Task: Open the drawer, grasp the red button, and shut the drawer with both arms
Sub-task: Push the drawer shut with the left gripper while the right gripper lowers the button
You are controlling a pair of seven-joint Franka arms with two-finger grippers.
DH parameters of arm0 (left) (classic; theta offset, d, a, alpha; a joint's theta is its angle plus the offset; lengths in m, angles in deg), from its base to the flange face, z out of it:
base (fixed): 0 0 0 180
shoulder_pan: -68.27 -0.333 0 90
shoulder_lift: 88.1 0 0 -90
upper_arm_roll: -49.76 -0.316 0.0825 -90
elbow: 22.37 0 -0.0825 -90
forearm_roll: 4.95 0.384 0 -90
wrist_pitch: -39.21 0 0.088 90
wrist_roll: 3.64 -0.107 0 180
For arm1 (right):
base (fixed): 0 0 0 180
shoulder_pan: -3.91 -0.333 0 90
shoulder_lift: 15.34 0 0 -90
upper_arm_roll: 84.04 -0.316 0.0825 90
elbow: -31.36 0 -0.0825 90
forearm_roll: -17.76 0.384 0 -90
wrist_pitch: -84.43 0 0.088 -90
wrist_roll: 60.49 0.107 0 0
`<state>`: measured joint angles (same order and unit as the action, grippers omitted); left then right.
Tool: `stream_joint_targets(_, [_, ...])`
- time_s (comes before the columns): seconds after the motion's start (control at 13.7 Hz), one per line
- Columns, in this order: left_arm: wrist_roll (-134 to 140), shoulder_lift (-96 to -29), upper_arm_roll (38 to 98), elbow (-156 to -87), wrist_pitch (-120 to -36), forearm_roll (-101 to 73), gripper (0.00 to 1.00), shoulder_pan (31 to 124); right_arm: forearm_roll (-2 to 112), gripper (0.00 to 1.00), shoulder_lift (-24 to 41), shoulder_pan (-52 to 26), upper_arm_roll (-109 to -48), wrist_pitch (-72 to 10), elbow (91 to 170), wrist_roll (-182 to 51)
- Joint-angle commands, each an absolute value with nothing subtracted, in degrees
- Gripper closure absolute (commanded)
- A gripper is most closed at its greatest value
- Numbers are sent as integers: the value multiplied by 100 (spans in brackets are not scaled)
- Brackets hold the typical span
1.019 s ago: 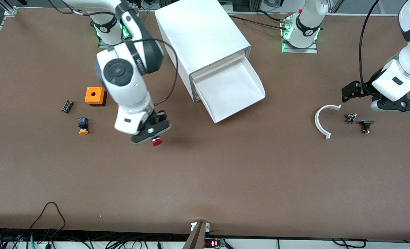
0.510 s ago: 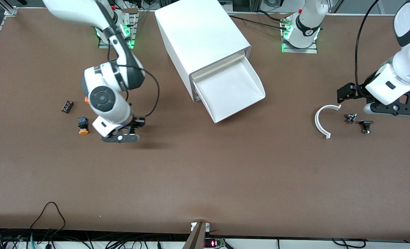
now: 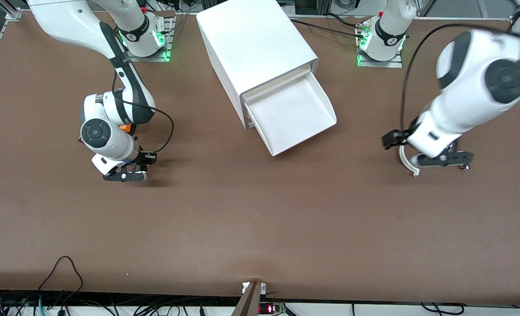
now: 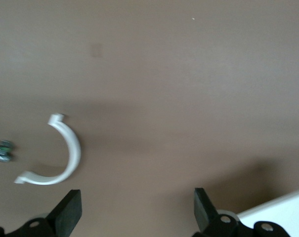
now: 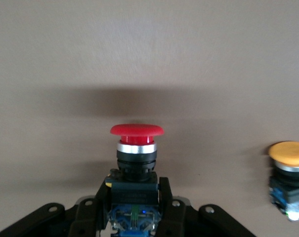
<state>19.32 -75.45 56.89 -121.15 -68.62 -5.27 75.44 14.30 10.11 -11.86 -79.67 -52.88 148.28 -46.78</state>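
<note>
The drawer (image 3: 292, 112) of the white cabinet (image 3: 255, 44) stands pulled out, and nothing shows inside it. My right gripper (image 3: 126, 175) is low over the table toward the right arm's end, shut on the button (image 5: 136, 148). Its fingers (image 5: 164, 195) clamp the black-and-blue body and the red cap points away from them. The front view hides the button under that gripper. My left gripper (image 3: 445, 160) hangs open and holds nothing, over the table toward the left arm's end. In the left wrist view it (image 4: 135, 212) shows wide apart above the white curved piece.
An orange-yellow capped button (image 5: 287, 154) stands close beside the held one. An orange cube (image 3: 127, 127) peeks out by the right wrist. A white curved piece (image 3: 405, 160) (image 4: 65, 153) and small dark parts (image 3: 464, 166) lie under the left hand.
The right arm has carried the red button away from the drawer toward its own end of the table, down beside the orange-yellow button. The left arm has swung in over the white curved piece.
</note>
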Motion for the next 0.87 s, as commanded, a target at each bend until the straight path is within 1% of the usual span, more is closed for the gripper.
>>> stream_joint_targets(0.0, [2816, -7228, 5793, -12457, -7625, -583, 0, 7706, 1346, 75, 707, -1068, -8052, -6082, 15676, -4757])
stream_joint_targets(0.15, [3246, -7053, 5811, -12782, -8188, -592, 0, 7890, 1337, 75, 707, -1059, -8052, -6199, 15748, -4774])
stream_joint_targets(0.22, [3562, -7034, 5916, -12993, -8486, -592, 0, 7943, 1346, 60, 690, -1059, -8052, -6156, 15713, -4739])
stream_joint_targets(0.29, [3817, -7034, 6091, -13247, -8820, -592, 0, 7952, 1372, 15, 672, -1059, -8052, -6147, 15626, -4678])
stream_joint_targets(0.36, [4116, -7034, 6205, -13485, -9128, -592, 0, 7961, 1381, 0, 628, -1050, -8052, -6025, 15521, -4643])
stream_joint_targets(0.51, [4425, -7034, 6443, -13811, -9376, -592, 0, 7996, 1433, 0, 506, -1050, -8052, -5420, 15126, -4616])
stream_joint_targets(0.66, [4497, -7034, 6680, -13917, -9351, -600, 0, 7996, 1442, 0, 382, -1050, -8052, -4813, 14730, -4625])
stream_joint_targets(0.8, [4505, -7034, 6909, -13962, -9289, -1072, 0, 7996, 1451, 0, 294, -1041, -8052, -4434, 14440, -4625])
